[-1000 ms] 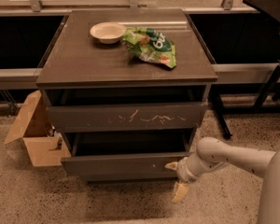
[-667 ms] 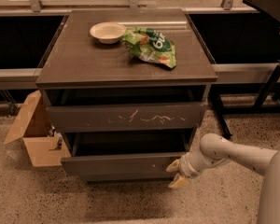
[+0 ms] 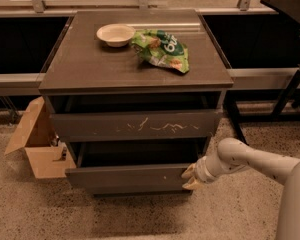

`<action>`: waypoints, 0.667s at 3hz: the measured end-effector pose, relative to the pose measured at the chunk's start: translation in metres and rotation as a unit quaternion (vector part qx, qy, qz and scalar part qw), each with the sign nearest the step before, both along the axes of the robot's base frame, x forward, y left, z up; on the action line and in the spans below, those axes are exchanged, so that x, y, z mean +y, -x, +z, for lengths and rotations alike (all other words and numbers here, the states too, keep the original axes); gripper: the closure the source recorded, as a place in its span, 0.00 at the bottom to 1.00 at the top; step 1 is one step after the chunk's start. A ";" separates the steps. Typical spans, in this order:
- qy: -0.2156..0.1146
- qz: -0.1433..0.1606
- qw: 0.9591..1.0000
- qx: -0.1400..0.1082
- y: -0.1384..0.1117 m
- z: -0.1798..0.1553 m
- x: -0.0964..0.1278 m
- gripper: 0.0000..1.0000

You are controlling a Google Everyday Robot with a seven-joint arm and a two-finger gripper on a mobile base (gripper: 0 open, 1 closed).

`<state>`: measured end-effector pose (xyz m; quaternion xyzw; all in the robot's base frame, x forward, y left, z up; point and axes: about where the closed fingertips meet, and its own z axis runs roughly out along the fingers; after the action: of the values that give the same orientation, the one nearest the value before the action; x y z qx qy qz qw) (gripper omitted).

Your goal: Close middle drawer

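The middle drawer (image 3: 125,177) is the lower of the two that show in the cabinet. It has a dark flat front with one tiny white speck right of centre, and it stands pulled out, with its dark inside showing above the front. My gripper (image 3: 189,178) is at the right end of this drawer front, right against it. Its two pale fingertips (image 3: 188,170) point left and are a little apart, with nothing between them. The white arm (image 3: 250,161) reaches in from the lower right.
The drawer above (image 3: 135,125) has many white scratches and also stands slightly out. On the cabinet top (image 3: 85,64) are a white bowl (image 3: 115,34) and a green snack bag (image 3: 162,49). An open cardboard box (image 3: 35,144) stands on the floor at the left. Dark table legs (image 3: 290,96) are at the right.
My gripper has partly closed and moved slightly at the right end of the middle drawer front. The drawer itself looks unmoved.
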<state>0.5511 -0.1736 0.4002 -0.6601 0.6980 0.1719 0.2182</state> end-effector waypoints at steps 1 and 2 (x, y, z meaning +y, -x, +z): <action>0.001 -0.005 1.000 -0.008 -0.004 0.004 -0.004 0.23; 0.002 -0.012 1.000 -0.017 -0.007 0.009 -0.010 0.00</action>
<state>0.5577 -0.1836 0.4096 -0.6549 0.7025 0.1564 0.2306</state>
